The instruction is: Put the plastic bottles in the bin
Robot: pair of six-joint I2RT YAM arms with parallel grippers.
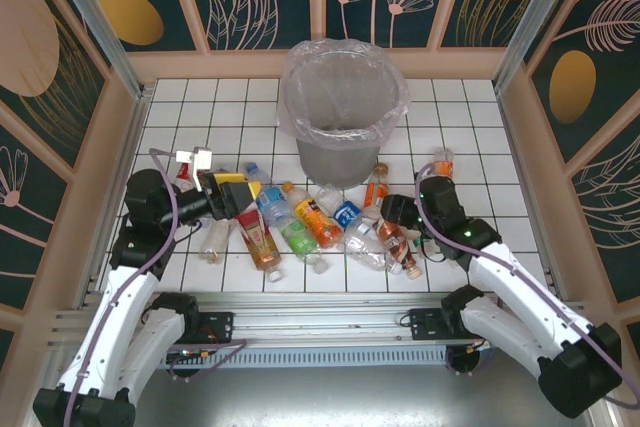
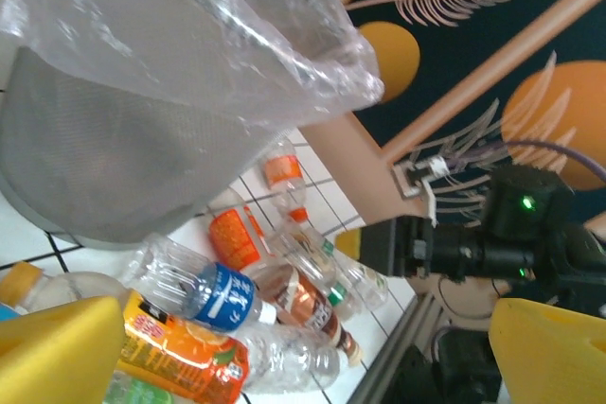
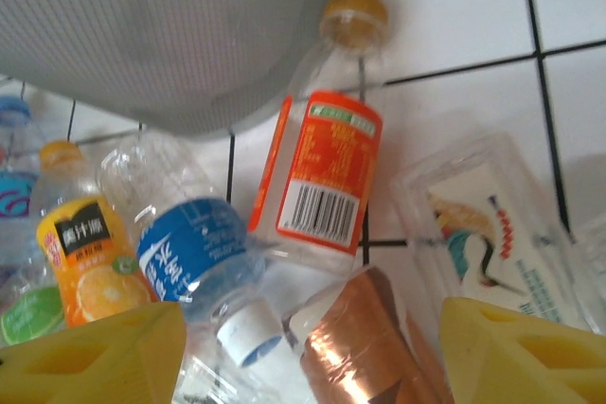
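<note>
The plastic bottles (image 1: pixel 318 222) lie in a heap on the tiles in front of the grey bin (image 1: pixel 335 157). My left gripper (image 1: pixel 240 197) hangs open at the heap's left end with nothing between its yellow fingers (image 2: pixel 62 347). My right gripper (image 1: pixel 393 215) is low over the right end. Its fingers (image 3: pixel 530 352) stand partly apart above a brown-label bottle (image 3: pixel 365 338) and the white cap of a blue-label bottle (image 3: pixel 185 253). The right finger is still above the brown label, not touching it. An orange-label bottle (image 3: pixel 327 172) lies beside the bin's base.
A lone orange-label bottle (image 1: pixel 440 162) lies right of the bin. A clear bottle (image 1: pixel 215 239) lies by the left arm. The bin's plastic liner (image 2: pixel 237 35) overhangs its rim. Wooden walls (image 1: pixel 115 137) close in the tiled floor on three sides.
</note>
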